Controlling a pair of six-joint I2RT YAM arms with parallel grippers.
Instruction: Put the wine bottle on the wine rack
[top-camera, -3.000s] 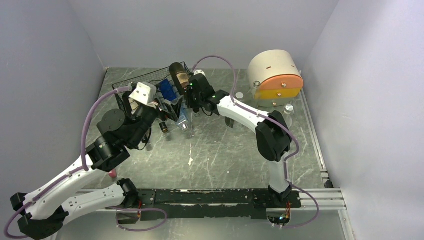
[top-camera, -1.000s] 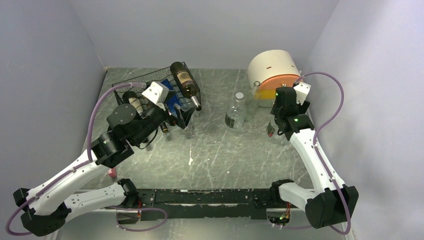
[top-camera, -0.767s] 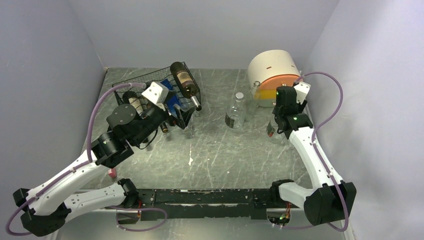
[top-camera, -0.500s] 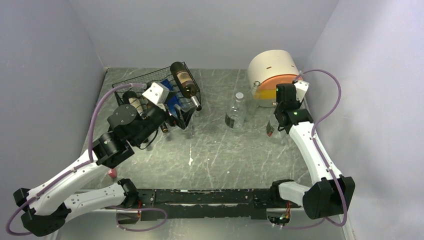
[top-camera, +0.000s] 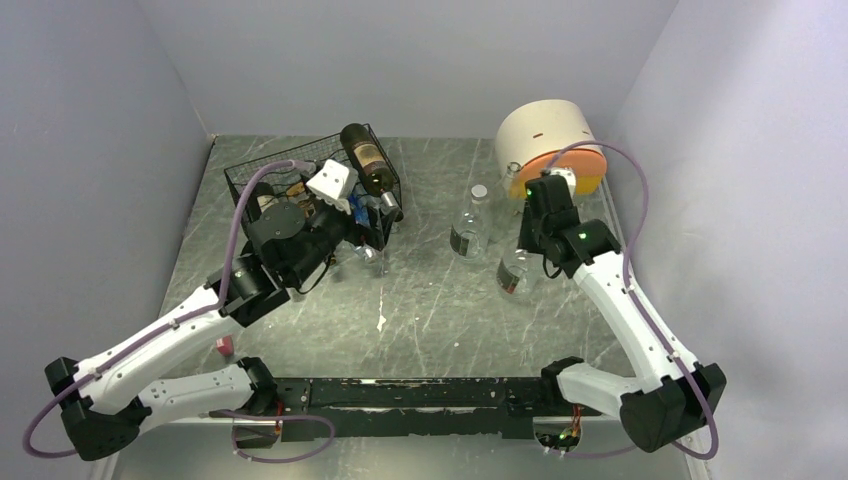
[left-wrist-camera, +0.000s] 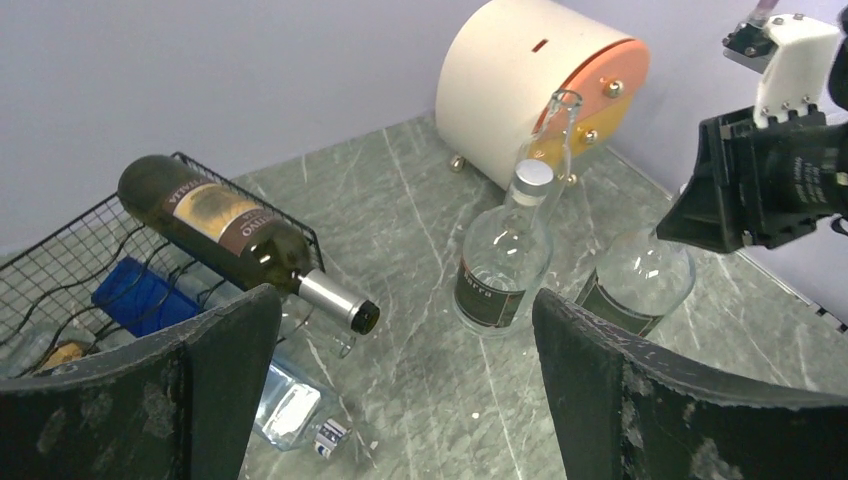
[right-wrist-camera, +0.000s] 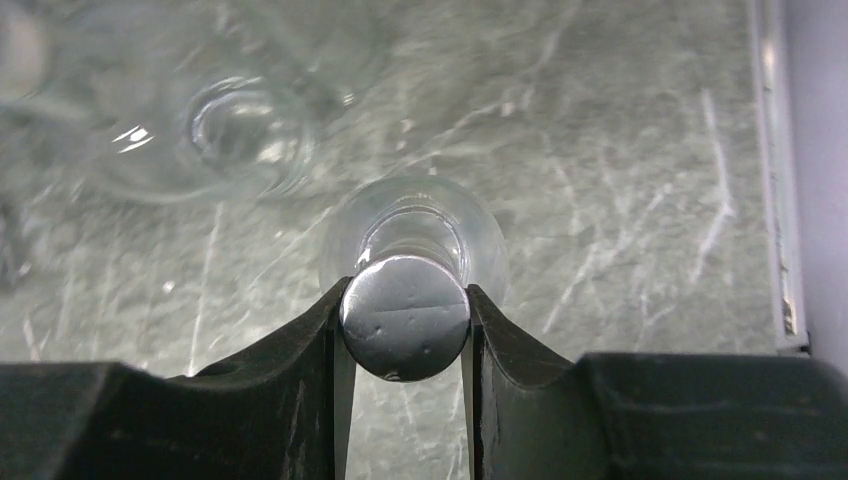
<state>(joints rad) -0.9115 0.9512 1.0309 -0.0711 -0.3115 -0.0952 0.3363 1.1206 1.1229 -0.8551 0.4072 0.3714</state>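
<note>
Clear glass wine bottle with a dark label (top-camera: 512, 276) is the piece in play, and it stands well apart from the black wire-frame wine rack (left-wrist-camera: 70, 255), over on the right side of the grey marbled table (top-camera: 420, 310). The right gripper (right-wrist-camera: 405, 300) has its jaws pinched in tight on the bottle's silver screw cap (right-wrist-camera: 405, 318), one finger on each side. That is a sensible place to take it, since the body looks too wide for the jaws and the bottle can hang below the wrist. Whether its base is off the table I cannot tell.

The left gripper (left-wrist-camera: 410, 385) is spread as wide as it goes and holds nothing. It hovers just in front of the rack, facing across the table, likely posted there to meet or steady the bottle on arrival (a guess, not a thing seen).

A dark green wine bottle with a brown label (left-wrist-camera: 225, 228) already lies on the rack's top row, neck overhanging the edge. A second clear capped bottle (left-wrist-camera: 505, 265) stands upright between rack and held bottle, so the carry should pass around it. Behind sits a cream-and-orange drum-shaped box (top-camera: 548, 140).
</note>
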